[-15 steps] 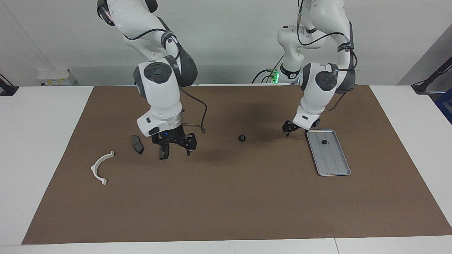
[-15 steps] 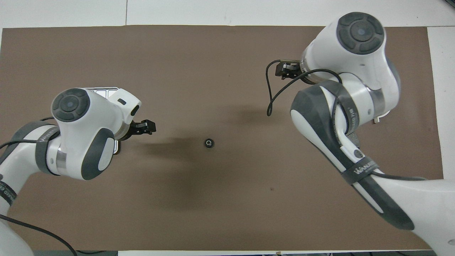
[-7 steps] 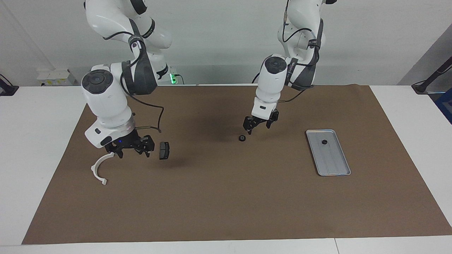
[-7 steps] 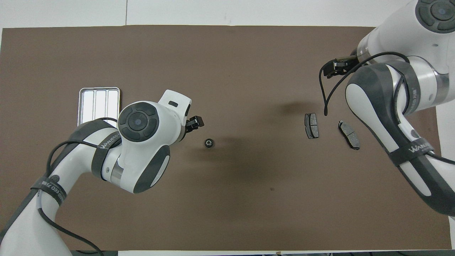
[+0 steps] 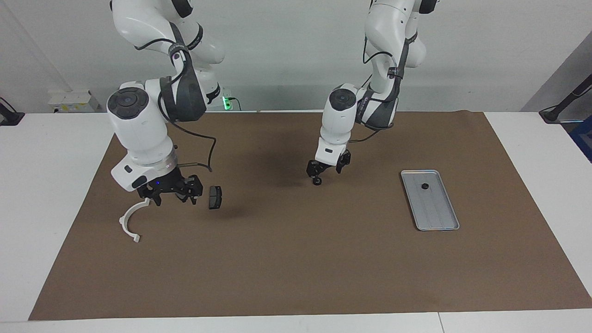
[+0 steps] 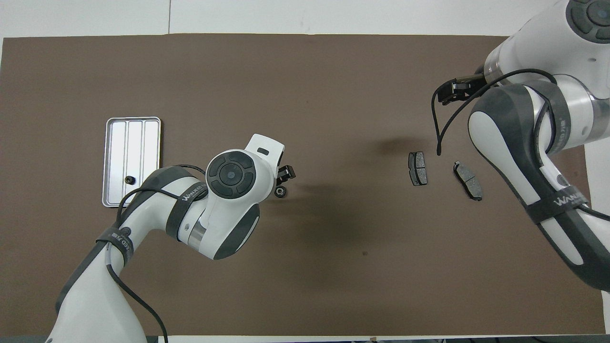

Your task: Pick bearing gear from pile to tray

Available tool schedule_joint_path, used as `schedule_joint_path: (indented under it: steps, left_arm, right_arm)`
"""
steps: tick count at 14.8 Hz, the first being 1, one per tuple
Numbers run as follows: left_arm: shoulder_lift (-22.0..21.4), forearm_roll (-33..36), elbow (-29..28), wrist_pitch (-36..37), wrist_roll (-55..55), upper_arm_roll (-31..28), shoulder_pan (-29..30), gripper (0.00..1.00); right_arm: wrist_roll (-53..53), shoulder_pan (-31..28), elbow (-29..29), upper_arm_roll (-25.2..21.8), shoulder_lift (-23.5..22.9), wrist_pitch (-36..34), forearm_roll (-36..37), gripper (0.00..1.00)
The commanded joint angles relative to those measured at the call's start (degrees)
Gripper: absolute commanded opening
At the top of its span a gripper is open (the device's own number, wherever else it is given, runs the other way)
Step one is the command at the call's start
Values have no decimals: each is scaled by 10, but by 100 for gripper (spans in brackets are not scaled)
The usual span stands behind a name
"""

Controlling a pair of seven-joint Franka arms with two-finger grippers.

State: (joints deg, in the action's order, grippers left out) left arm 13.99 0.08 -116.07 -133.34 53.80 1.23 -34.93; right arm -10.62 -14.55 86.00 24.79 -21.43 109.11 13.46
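Right now the left gripper hangs low over the small black bearing gear that lies alone on the brown mat, about midway along the table. Its fingers stand apart and hold nothing; the tips look close to the part, but whether they touch it cannot be told. The tray sits toward the left arm's end of the table, well apart from this gear, and already carries one small black gear near the end closer to the robots.

The right gripper waits with open jaws and nothing in them, over the mat between the white curved bracket and a dark brake-pad plate. A second plate shows only from overhead.

The likely trouble is the grasp itself. The gear is tiny and round, so if the fingers close a little off its centre, one tip could push it and send it rolling or sliding across the mat. A grip on the rim alone might also let it slip out on the way to the tray. Releasing it from too high over the tray could make it bounce over the low rim, or knock the gear already lying there.
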Motion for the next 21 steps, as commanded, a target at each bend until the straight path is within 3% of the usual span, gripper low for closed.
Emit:
schedule_joint_path:
  steps: [1,4,6,8,11,15,17,18,19,20,21]
  left_arm:
    - [15,6,-1,-18,24,-11,-22,100]
    - [18,6,-12,-24,38,-11,-34,100]
    - [18,6,-14,-24,48,-11,-38,99]
    - [18,6,-19,-24,51,-11,-42,95]
    - [17,10,-32,-38,51,-11,-42,95]
    - [17,18,-43,-56,51,-11,-42,92]
    - [17,20,-43,-57,52,-11,-42,76]
    - [17,19,-43,-57,54,-11,-42,57]
    - [18,20,-43,-57,67,-11,-42,21]
    - [18,20,-42,-56,71,-11,-41,0]
    - [18,20,-37,-54,71,-11,-38,0]
  right_arm:
    - [17,16,20,-24,39,-17,-26,100]
    - [63,136,27,-181,72,-21,-97,100]
    - [116,184,43,-256,97,-22,-136,100]
    - [126,200,69,-283,134,-30,-138,100]
    - [123,200,90,-286,193,-97,-138,100]
    - [123,201,92,-286,227,-138,-138,100]
    - [123,202,92,-286,235,-152,-137,100]
    - [123,202,92,-286,237,-157,-137,100]
    - [123,201,93,-286,239,-159,-137,100]
    - [123,200,96,-286,241,-164,-137,100]
    - [122,201,96,-286,240,-173,-137,100]
